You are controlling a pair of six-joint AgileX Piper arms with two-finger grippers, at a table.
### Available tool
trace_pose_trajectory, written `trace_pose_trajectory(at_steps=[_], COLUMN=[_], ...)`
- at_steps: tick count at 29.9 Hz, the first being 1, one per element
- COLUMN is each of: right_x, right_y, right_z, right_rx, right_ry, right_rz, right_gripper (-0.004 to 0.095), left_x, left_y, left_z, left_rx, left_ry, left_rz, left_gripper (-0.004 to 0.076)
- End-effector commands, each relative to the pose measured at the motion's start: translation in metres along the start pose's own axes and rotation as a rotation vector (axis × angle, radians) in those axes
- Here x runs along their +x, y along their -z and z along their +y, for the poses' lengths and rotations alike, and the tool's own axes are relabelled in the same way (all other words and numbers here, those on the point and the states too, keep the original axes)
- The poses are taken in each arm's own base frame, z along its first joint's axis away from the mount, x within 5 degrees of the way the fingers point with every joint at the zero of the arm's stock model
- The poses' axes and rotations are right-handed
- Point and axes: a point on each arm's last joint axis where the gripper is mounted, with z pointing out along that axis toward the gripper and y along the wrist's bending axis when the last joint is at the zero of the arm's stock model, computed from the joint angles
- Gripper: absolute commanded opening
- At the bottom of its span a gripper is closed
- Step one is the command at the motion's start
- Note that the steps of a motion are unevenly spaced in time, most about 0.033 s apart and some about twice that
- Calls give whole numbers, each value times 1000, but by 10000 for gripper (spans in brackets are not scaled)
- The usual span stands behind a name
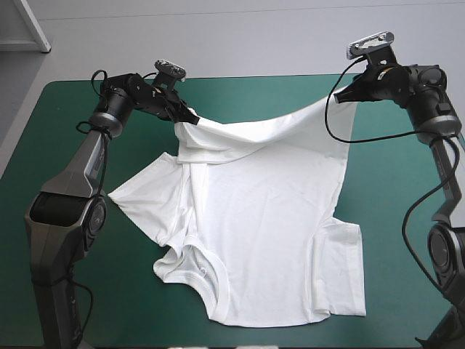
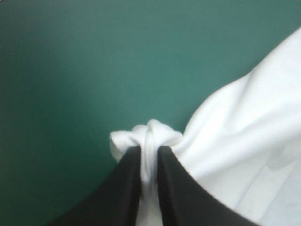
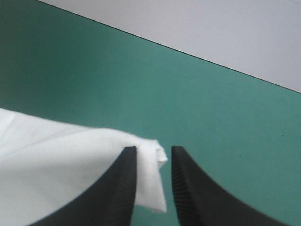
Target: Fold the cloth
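The left hand is clamped on a bunched corner of the white short-sleeved fabric T-shirt, its black fingers all but together with cloth squeezed between them. The right hand is opening at the other hem corner (a slim gap shows beside the cloth). Both hands sit near the far edge of the teal-green covered desk, well apart, and the hem sags between them, lifted off the cover.

From there the shirt runs toward the robot. Its long axis goes far to near, with the hem at the hands, the ribbed collar at the near end and the body lying flat. I judge the fold means drawing the hem nearward over the body with both hands together, since neither is nearer. Count: 2 hands, 1 T-shirt.
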Motion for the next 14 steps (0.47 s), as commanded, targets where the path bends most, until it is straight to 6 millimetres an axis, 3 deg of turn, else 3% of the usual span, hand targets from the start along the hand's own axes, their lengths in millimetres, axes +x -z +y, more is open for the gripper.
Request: trace_pose_trajectory(at_steps=[1,3,5,10,14], right_x=[-24,-28,-33,-43,-40], right_y=[34,44,57,114,155], right_z=[-12,-13,-13,-4,9], right_rx=[68,75,71,-24,-130], right_ry=[-22,-28,-40,-84,-112], right_rz=[-165,-193,-199,-193,-167], right_gripper=[568,651,651,568,491], left_x=[-25,-27,-30,-30,-19], left_y=[47,59,83,165,213], left_z=[-6,-7,-8,-19,-37], left_rx=[-32,-58,-112,-241,-222], left_ry=[-5,20,11,-16,-16], left_rz=[-132,-138,-138,-131,-103], left_gripper=[230,305,333,333,333])
